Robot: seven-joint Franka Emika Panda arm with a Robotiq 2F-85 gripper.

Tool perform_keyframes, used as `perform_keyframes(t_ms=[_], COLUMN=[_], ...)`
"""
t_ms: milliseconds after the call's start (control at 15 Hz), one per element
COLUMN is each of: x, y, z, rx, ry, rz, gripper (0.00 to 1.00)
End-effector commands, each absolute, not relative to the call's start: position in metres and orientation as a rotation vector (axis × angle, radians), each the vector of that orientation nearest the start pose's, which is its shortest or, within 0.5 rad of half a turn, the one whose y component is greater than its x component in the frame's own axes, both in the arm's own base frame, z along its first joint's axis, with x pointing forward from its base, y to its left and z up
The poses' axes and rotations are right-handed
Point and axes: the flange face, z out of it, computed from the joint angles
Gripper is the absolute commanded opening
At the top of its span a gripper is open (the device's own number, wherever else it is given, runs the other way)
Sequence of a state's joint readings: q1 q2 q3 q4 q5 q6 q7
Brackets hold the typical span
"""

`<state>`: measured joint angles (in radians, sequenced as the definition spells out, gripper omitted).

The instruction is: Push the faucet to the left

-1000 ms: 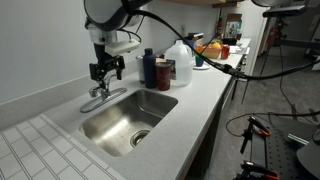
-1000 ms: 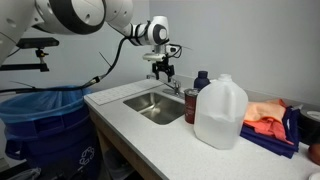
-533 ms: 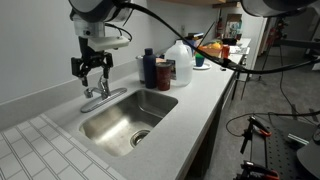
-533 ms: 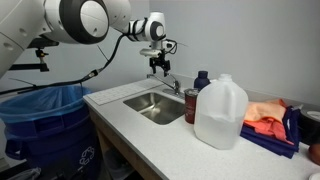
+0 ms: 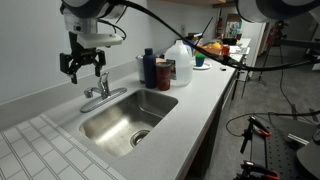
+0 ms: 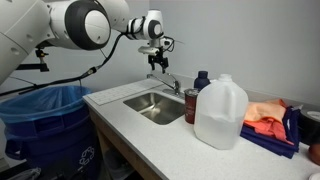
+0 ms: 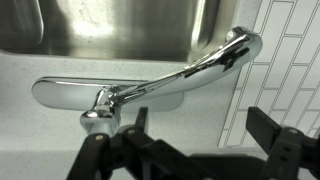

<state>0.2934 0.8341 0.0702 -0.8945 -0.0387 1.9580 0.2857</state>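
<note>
Faucet [image 5: 97, 97] of polished chrome stands on the counter at the back rim of the sink [image 5: 150, 128]. In the wrist view its low spout [image 7: 190, 80] lies along the counter behind the sink, with the tip near the tiled strip [image 7: 290, 60] at the sink's end and not over the basin.

It is rigid metal fixed to the counter, so only the spout should turn, probably with some stiffness at the swivel. The rounded, shiny surface looks slippery, and a finger could skid over the top. No grasp seems needed. I would press the flat of one finger against the side of the spout, out toward the tip for leverage, and stay clear of the lever handle at the base.

The gripper [image 5: 82, 67] hangs above the faucet without touching it. Its fingers [image 7: 265, 125] are spread wide and hold nothing, and the wrist view shows the spout below the gap between them.

A second ago the gripper was down at the faucet, just above the sink's back rim. Half a second ago it was rising, and now it is higher again and farther from the sink along the wall. In both exterior views the faucet is too small to tell whether its spout turned in that time.
</note>
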Motion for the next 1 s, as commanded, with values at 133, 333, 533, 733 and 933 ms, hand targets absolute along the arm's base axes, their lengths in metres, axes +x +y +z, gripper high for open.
perform_keyframes(t_ms=[133,333,533,733,933], x=[0.757,0.761,0.761,0.759,0.754], y=[0.239,0.226,0.218,0.213,0.212], z=[0.439,0.428,0.417,0.407,0.396], rx=[-3.109,-3.117,-3.117,-3.108,-3.088], ry=[-0.154,-0.138,-0.119,-0.104,-0.095], rz=[-0.435,-0.425,-0.369,-0.304,-0.222], gripper=[1.00,1.00,1.00,1.00,1.00])
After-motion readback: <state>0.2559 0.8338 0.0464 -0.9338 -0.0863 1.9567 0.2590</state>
